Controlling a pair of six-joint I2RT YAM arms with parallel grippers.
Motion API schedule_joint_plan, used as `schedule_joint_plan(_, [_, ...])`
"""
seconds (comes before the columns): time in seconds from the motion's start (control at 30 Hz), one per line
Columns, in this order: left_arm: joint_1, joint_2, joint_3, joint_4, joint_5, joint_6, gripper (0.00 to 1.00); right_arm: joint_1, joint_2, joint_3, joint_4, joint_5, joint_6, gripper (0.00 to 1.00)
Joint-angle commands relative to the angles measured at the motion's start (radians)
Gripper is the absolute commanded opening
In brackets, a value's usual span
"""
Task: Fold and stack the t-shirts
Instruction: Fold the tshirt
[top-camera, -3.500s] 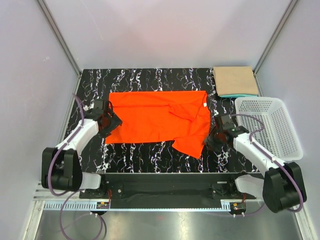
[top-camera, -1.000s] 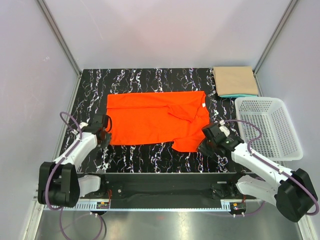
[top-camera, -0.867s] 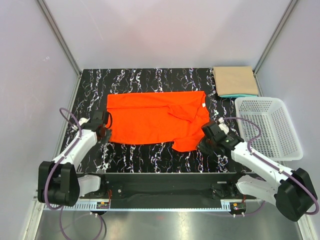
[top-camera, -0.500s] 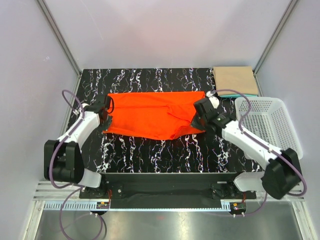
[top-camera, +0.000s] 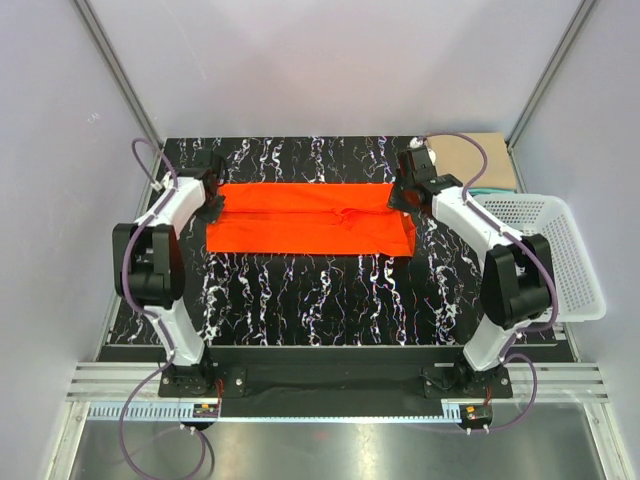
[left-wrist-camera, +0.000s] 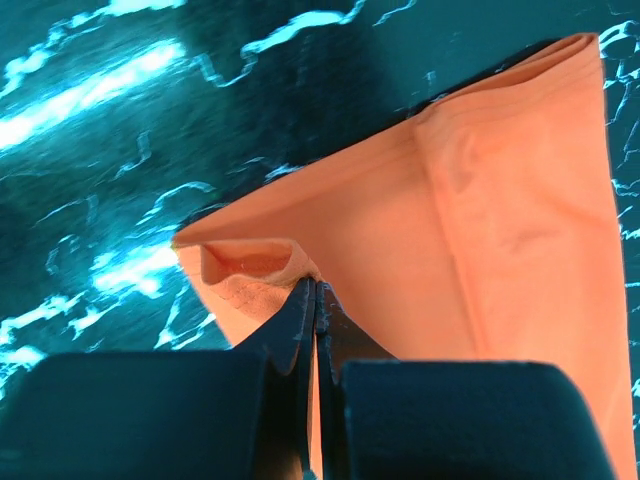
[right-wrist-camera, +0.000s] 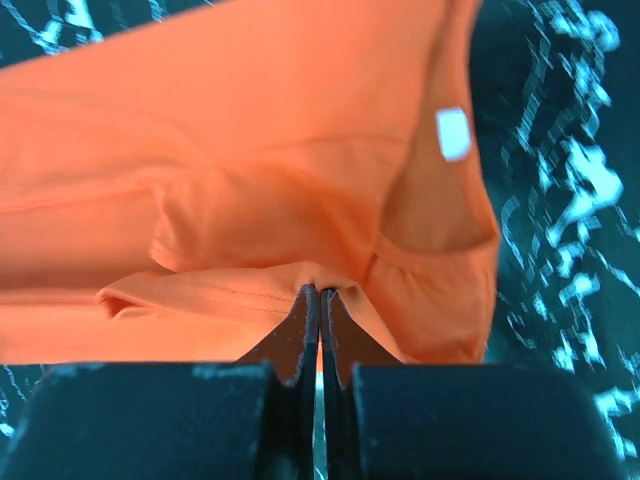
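Note:
The orange-red t-shirt (top-camera: 310, 220) lies as a long band across the middle of the black marbled table (top-camera: 310, 300), doubled over on itself. My left gripper (top-camera: 212, 198) is at its left end, shut on a pinch of hem (left-wrist-camera: 250, 262). My right gripper (top-camera: 400, 195) is near the right end, shut on a fold of the cloth (right-wrist-camera: 250, 290) beside the neck opening with its white label (right-wrist-camera: 453, 133). A folded tan t-shirt (top-camera: 485, 150) lies at the back right corner, partly behind the right arm.
A white mesh basket (top-camera: 565, 260) stands at the right edge of the table, just right of the right arm. Grey walls close the table in on three sides. Both arms reach far forward along the table's sides.
Both grippers have carried the shirt's near edge away from the bases toward the far edge, folding the shirt in half into a narrow band. Both arms are now stretched out.

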Motion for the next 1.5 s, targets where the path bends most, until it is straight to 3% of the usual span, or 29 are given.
schedule_joint_plan(0.0, [0.005,0.071,0.124,-0.013,-0.007,0.046,0.00,-0.005,0.043,0.096,0.063,-0.078,-0.080,0.00])
schedule_joint_plan(0.4, [0.022,0.232,0.288,-0.105,-0.093,0.048,0.00,-0.010,0.173,0.240,0.060,-0.103,-0.148,0.00])
schedule_joint_plan(1.1, [0.029,0.401,0.471,-0.067,-0.104,0.111,0.00,-0.062,0.354,0.440,0.060,-0.141,-0.206,0.01])
schedule_joint_plan(1.13, [0.029,0.409,0.474,-0.056,-0.104,0.117,0.04,-0.064,0.365,0.447,0.059,-0.141,-0.202,0.04])
schedule_joint_plan(1.2, [0.031,0.418,0.486,-0.057,-0.115,0.117,0.22,-0.068,0.393,0.466,0.060,-0.176,-0.199,0.04])
schedule_joint_plan(1.23, [0.033,0.427,0.494,-0.066,-0.121,0.111,0.42,-0.070,0.403,0.473,0.060,-0.181,-0.194,0.03])
schedule_joint_plan(1.3, [0.034,0.429,0.503,-0.080,-0.134,0.108,0.48,-0.070,0.429,0.495,0.060,-0.195,-0.189,0.03])
schedule_joint_plan(1.47, [0.031,0.368,0.490,-0.085,-0.199,0.102,0.51,-0.070,0.463,0.521,0.083,-0.219,-0.186,0.03])
